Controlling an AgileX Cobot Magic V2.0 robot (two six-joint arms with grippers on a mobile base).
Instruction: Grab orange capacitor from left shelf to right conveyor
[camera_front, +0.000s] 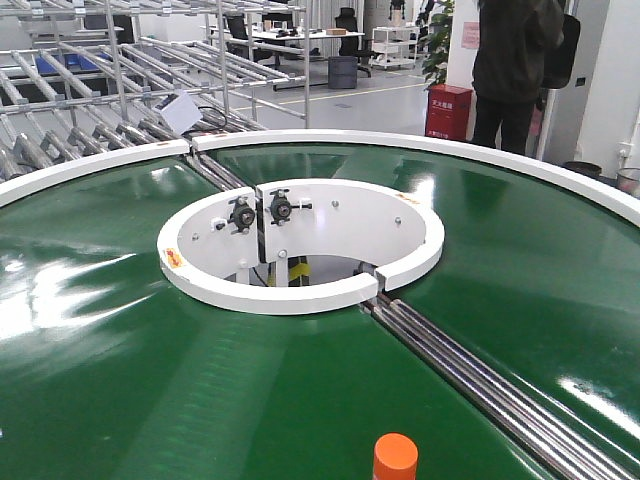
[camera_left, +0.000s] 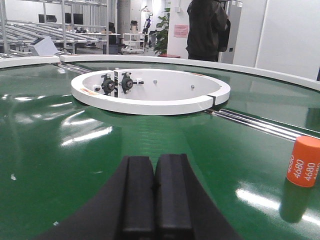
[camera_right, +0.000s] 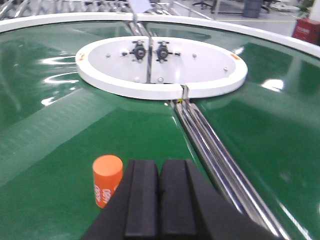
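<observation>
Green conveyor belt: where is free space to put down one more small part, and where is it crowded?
The glossy green conveyor belt is bare left of the white central ring and steel rollers, out to the white outer rim; the belt right of the rollers is bare too. It is tighter at the near edge, around the upright orange capacitor, between both shut grippers.

Showing only as matte black fingers at the bottom of each wrist view: the left gripper (camera_left: 154, 197) appearing as two blocky rectangular pads with rounded top corners, flanked by broad black shoulders curving outward and down. Looking alike on the right gripper (camera_right: 159, 200), two flat-faced black pads (camera_right: 142, 197) parted by a thin dark seam, bearing no visible markings, screws or cables.
</observation>
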